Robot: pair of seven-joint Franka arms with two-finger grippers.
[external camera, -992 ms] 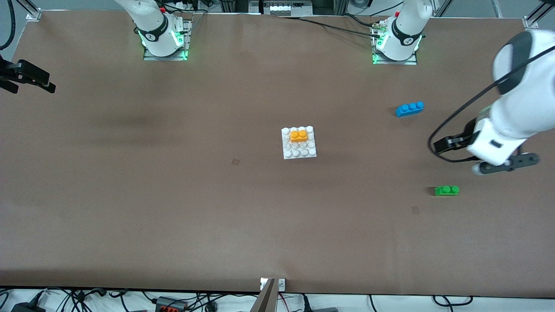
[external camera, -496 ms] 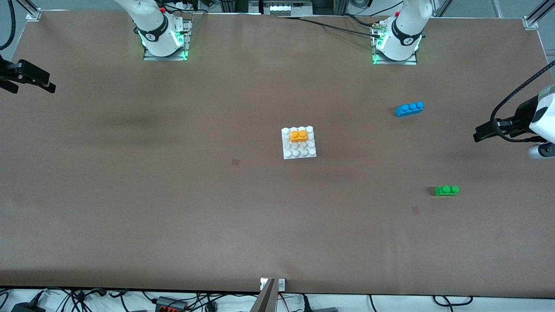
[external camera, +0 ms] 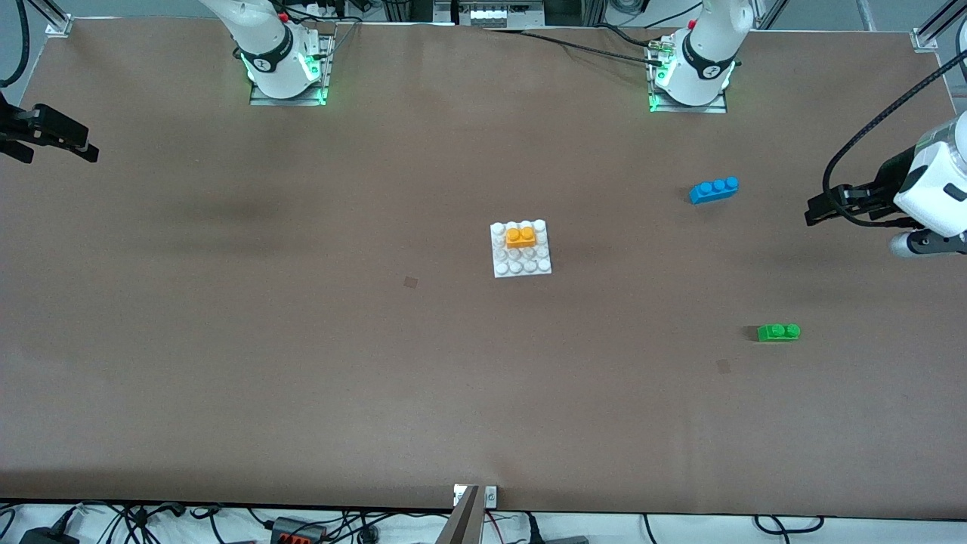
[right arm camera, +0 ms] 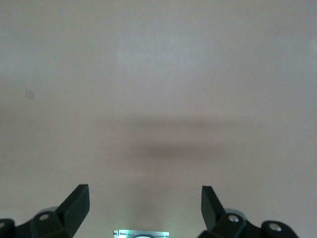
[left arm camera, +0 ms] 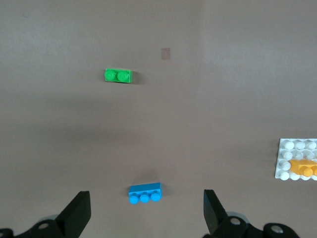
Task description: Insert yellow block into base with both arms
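Observation:
The yellow block (external camera: 521, 236) sits pressed onto the white studded base (external camera: 505, 267) at mid-table, in the rows on the robots' side. Both show at the edge of the left wrist view, the block (left arm camera: 303, 168) on the base (left arm camera: 287, 148). My left gripper (external camera: 816, 210) hangs open and empty in the air at the left arm's end of the table, its fingers (left arm camera: 79, 210) wide apart. My right gripper (external camera: 57, 147) is open and empty, held up at the right arm's end, with its fingers (right arm camera: 77, 201) over bare table.
A blue three-stud brick (external camera: 714, 189) lies toward the left arm's end, also in the left wrist view (left arm camera: 144, 193). A green two-stud brick (external camera: 779, 332) lies nearer the front camera, also in the left wrist view (left arm camera: 118, 76). Brown mat covers the table.
My left arm has risen and moved a little toward the left arm's end of the table and the robots' side. The block, base and right arm have not moved.

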